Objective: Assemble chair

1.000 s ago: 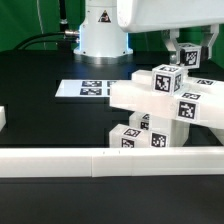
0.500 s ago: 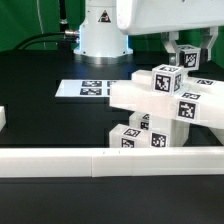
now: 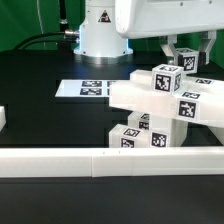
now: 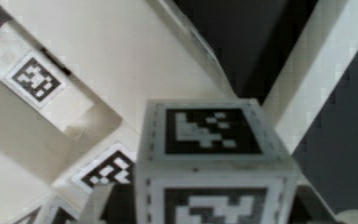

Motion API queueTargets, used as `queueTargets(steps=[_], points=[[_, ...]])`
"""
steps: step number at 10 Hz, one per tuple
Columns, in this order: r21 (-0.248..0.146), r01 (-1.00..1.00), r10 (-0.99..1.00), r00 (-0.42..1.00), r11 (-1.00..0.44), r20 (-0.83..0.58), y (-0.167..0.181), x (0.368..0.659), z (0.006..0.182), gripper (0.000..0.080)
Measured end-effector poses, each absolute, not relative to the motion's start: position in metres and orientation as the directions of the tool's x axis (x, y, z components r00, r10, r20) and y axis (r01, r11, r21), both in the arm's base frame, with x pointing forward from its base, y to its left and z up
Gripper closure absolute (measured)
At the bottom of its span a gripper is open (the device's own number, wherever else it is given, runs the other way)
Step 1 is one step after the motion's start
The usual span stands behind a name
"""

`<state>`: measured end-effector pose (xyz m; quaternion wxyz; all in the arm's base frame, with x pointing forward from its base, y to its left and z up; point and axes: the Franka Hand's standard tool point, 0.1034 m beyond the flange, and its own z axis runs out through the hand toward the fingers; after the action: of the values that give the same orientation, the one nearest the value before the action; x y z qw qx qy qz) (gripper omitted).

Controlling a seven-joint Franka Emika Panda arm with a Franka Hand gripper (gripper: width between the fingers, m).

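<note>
Where the black surface (image 3: pixel 40 70) runs toward the exterior view's right, the chair (image 3: pixel 160 105) stands as a half-built cluster of glossy white blocky parts: flat slabs, small square posts and tilted panels, some faces bearing a black-and-white square tag. It sits just behind the long low white rail (image 3: pixel 100 158), with the marker board (image 3: pixel 95 88) flat on the surface behind it and the robot's white base (image 3: pixel 100 30) farther back.

The exterior view shows the pincer (image 3: pixel 184 56) holding the topmost square post (image 3: pixel 166 79) between its two fingers. The wrist view shows that post (image 4: pixel 208 150) end-on, large, a crisp tag on top and another on its side, with slanted white panels beside it and dark surface beyond. The plastic looks smooth, hard-edged and faintly shiny.
</note>
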<state>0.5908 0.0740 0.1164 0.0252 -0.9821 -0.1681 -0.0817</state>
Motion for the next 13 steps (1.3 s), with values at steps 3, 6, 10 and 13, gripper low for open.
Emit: queueTargets(steps=[3, 6, 10, 13], points=[[-0.016, 0.333, 0.324, 0.929, -0.943, 0.180, 0.073, 0.591, 0.113, 0.0515], [-0.016, 0.333, 0.324, 0.929, -0.943, 0.180, 0.073, 0.591, 0.112, 0.0515], [-0.018, 0.333, 0.325, 0.929, -0.943, 0.178, 0.073, 0.591, 0.117, 0.0176], [-0.016, 0.331, 0.323, 0.927, -0.943, 0.189, 0.073, 0.589, 0.128, 0.0151]])
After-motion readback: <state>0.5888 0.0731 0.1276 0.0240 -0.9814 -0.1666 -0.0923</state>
